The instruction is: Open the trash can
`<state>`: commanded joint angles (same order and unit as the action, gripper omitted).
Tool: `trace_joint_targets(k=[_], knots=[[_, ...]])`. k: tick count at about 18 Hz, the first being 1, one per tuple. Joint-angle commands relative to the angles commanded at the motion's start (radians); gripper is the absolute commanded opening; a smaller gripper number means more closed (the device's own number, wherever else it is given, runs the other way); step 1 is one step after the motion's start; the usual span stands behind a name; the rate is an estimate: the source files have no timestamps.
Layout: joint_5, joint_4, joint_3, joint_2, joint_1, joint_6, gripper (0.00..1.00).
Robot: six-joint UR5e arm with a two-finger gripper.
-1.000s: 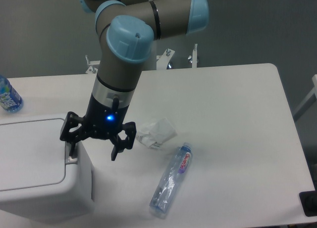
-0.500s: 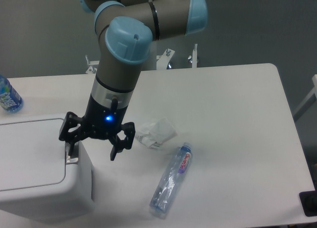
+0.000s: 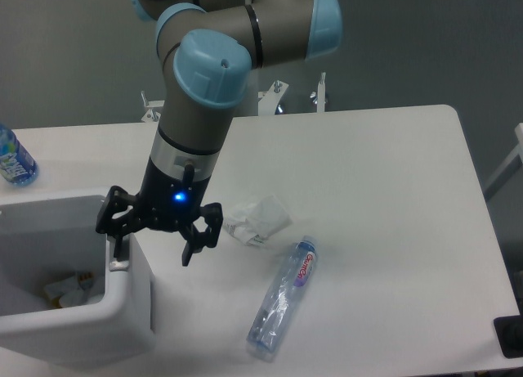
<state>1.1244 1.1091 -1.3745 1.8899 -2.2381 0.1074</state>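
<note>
The gripper (image 3: 154, 250) hangs at a tilt off the arm's wrist, its jaws spread wide and holding nothing – one finger (image 3: 120, 248) comes down on the small grey button (image 3: 119, 264) at the right rim of the bin (image 3: 122, 311), the other finger hangs free over the surface (image 3: 368, 197) just right of the bin's wall. So the gripper straddles that right edge, and the bin lies to the left of it and below, filling the lower left corner of the view. The bin's long side seems to run left to right across the picture, away from the gripper, though its left end is cut off by the frame.

The top of the bin shows an open cavity with no flat panel over it – inside, some scraps lie at the bottom, too dim to name. Judged from that, the bin is already open and the press has done its work; what is left is most likely to lift straight up off the button, clear of the rim.

Further out to the right, well apart from the bin, a crumpled paper (image 3: 257, 221) lies on the surface, and beyond it a plastic bottle (image 3: 283, 298) on its side. Another bottle (image 3: 14, 158) stands at the far left edge, behind the bin
</note>
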Motion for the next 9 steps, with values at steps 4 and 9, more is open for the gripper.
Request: trace_joint_targets(k=[4,9], knots=[[-0.002,0.0,0.031,-0.014,0.0,0.002,1.0],[0.041,-0.006,0.083,-0.034,-0.058,0.014,1.0]])
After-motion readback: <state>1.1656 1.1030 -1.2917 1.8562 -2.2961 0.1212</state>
